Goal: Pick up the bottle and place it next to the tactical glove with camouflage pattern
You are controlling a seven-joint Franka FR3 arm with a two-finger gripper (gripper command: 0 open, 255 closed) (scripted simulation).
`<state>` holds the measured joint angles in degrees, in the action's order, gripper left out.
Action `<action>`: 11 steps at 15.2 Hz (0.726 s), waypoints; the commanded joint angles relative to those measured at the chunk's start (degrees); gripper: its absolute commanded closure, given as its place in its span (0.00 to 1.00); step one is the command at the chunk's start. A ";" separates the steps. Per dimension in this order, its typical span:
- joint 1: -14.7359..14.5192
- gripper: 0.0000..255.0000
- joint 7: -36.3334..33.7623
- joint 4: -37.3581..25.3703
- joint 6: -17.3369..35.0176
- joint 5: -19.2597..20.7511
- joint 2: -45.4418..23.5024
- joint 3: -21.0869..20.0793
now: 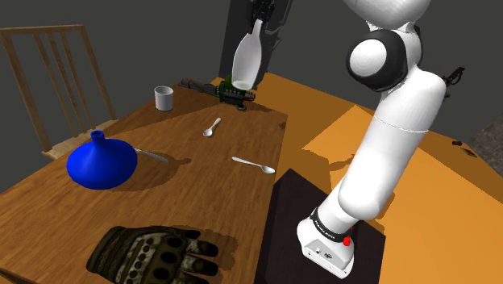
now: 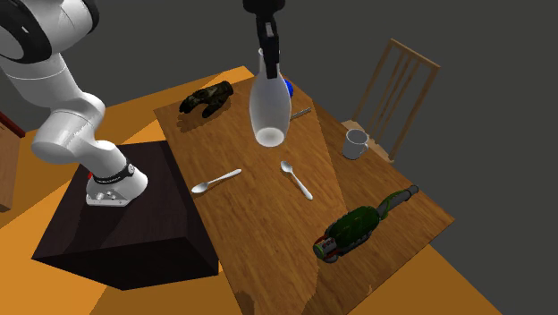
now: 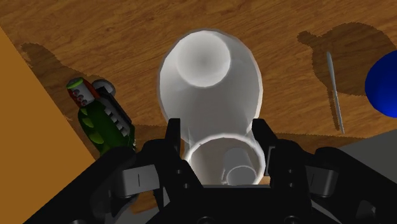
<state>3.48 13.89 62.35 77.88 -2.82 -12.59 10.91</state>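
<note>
The black two-finger pincer [image 1: 257,24] pinches the plain white smooth-sided bottle [image 1: 247,58] by its narrow neck, base down, high above the brown wooden desk [image 1: 201,198]. It looks stiff, slick and breakable, and may swing from the neck. The camouflage tactical glove [image 1: 153,252] lies near the desk's edge with bare wood beside it; the round blue flask [image 1: 102,161] stands nearby

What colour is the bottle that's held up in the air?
The bottle is plain white, clearest in the second exterior view.
</note>
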 commanded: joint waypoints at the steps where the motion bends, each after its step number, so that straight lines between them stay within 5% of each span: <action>1: 0.31 1.00 0.12 -3.84 -2.42 -0.34 -1.46 0.07; 8: 2.77 1.00 0.38 -24.68 -13.83 -2.63 -10.95 0.14; 11: -1.87 1.00 -3.52 -14.18 -9.82 -0.61 -4.37 -0.76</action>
<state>2.63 11.41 46.41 67.54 -3.83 -18.26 10.38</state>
